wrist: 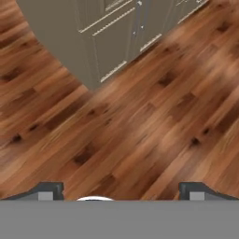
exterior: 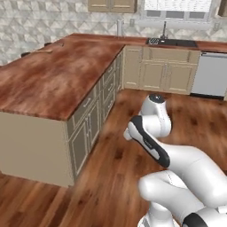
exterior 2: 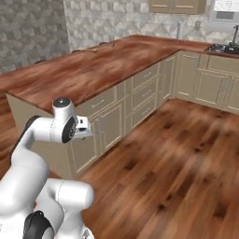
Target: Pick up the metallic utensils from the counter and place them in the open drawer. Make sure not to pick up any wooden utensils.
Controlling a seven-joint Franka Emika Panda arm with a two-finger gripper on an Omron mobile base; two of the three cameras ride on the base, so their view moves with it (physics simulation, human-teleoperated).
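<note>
The counter (exterior: 53, 75) is a long reddish-brown slab on beige cabinets, to the left in the left base view and across the upper left of the right base view, counter (exterior 2: 93, 70). At its far edge lie a few small utensils (exterior 2: 95, 49), too small to tell metallic from wooden. Every drawer front along the counter's side looks shut; the open drawer is out of view. My arm is folded low over the floor, well short of the counter. In the hand view my gripper (wrist: 121, 189) is open and empty, its fingertips (wrist: 49, 189) wide apart over the wood floor beside the cabinet corner.
A row of beige cabinets (exterior: 159, 71) runs along the back wall with a sink (exterior: 170, 42) and a white dishwasher (exterior: 213, 75). Wood floor (exterior 2: 177, 154) stretches between me and the cabinets. The counter's near corner (wrist: 91, 81) is close ahead.
</note>
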